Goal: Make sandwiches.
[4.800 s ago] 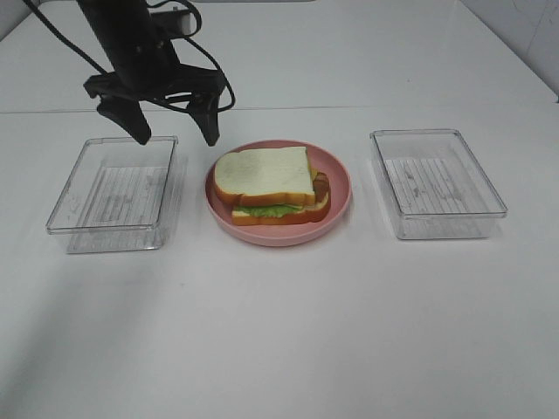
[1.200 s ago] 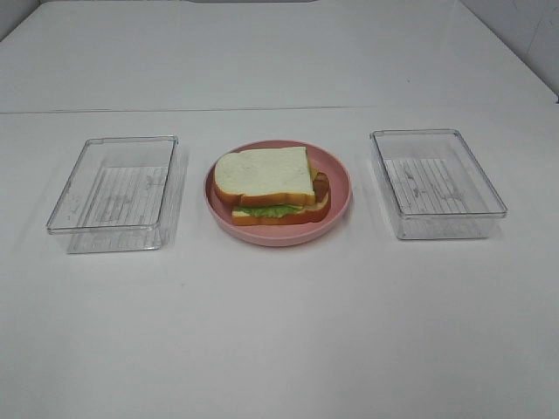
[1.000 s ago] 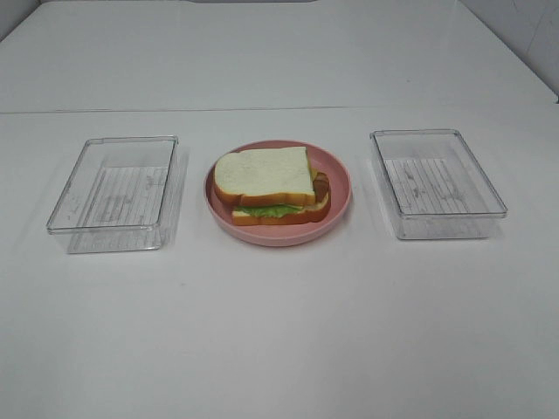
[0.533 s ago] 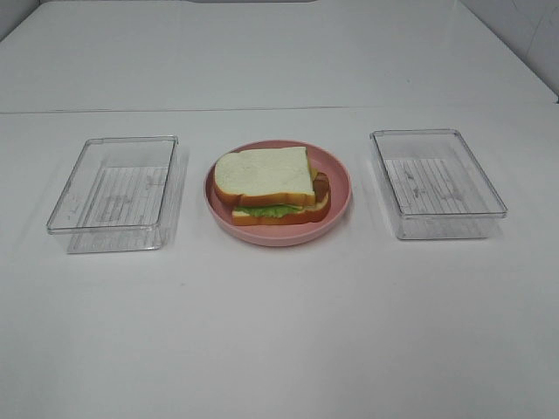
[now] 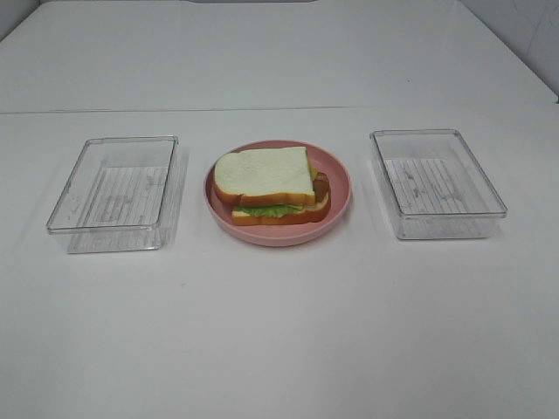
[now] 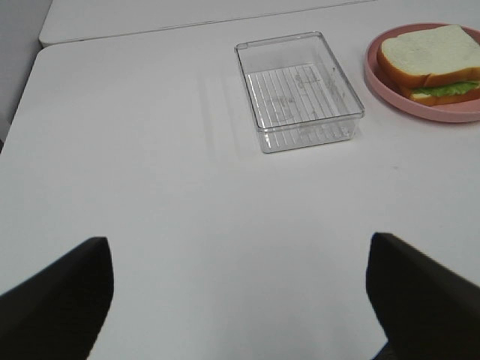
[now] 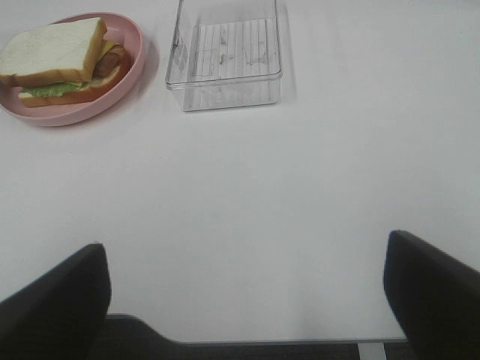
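The sandwich (image 5: 271, 185) lies on a pink round plate (image 5: 341, 188) in the middle of the table: two white bread slices with brown crust, green lettuce and a brown meat strip showing between them. The left wrist view shows the sandwich (image 6: 431, 64) far from my left gripper (image 6: 238, 300), whose dark fingers (image 6: 56, 296) stand wide apart with nothing between them. My right gripper (image 7: 247, 300) is likewise open and empty near the table's front edge, well away from the sandwich (image 7: 64, 64). Neither gripper appears in the exterior high view.
A clear plastic box (image 5: 113, 192) stands left of the plate and another clear box (image 5: 437, 182) right of it, both empty. The white table (image 5: 279, 332) stretches in front of them. The table's near edge (image 7: 262, 341) shows in the right wrist view.
Over the last second nothing has moved. Several seconds earlier the left arm hung over the left box and plate; it has since left the exterior view.
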Motion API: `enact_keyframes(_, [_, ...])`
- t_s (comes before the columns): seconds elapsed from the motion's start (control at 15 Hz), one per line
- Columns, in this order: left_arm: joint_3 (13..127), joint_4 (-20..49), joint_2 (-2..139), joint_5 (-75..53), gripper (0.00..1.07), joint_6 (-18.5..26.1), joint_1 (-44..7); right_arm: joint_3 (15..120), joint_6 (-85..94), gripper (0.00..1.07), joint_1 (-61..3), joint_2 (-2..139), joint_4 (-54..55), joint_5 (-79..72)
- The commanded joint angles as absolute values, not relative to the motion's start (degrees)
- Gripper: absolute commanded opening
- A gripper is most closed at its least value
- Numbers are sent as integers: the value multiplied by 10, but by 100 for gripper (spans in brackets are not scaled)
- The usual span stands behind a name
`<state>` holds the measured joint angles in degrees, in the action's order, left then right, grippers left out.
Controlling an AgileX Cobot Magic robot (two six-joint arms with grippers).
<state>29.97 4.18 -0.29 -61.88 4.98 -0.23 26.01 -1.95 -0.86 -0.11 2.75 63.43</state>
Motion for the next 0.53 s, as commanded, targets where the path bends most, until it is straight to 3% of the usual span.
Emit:
enact_keyframes(0.07, [298, 43, -14, -616, 84, 46, -1, 258, -17, 94, -7, -16, 28, 630])
enact_keyframes(0.53, [298, 43, -14, -616, 84, 46, -1, 258, -17, 94, -7, -16, 28, 630])
